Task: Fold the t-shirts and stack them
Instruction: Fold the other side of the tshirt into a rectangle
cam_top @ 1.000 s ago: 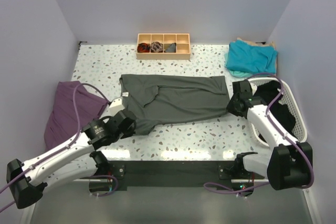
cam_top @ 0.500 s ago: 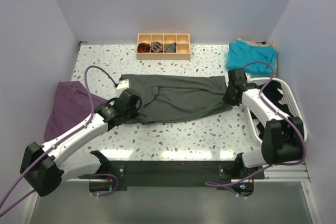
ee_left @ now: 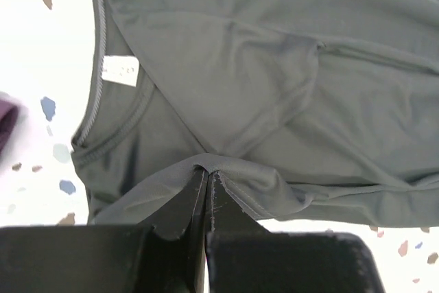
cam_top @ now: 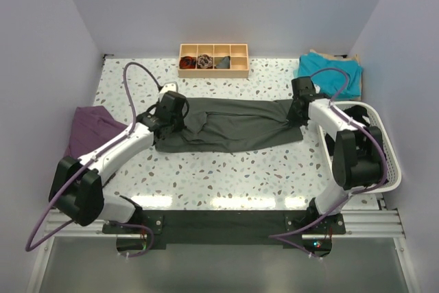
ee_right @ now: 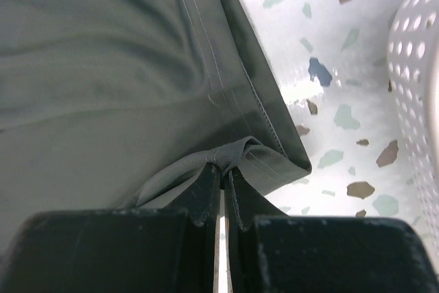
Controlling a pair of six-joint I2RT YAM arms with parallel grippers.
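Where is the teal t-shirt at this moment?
In the top view, the teal t-shirt lies in the far right corner of the table, just behind the white basket and right of the wooden tray.

No text, brand or number can be read. The only label is a small white tag [ee_left: 121, 71] sewn inside the neckline of the charcoal t-shirt [ee_left: 274, 87], toward ten o'clock in the left wrist view. Its faint grey print is too blurred to make out.
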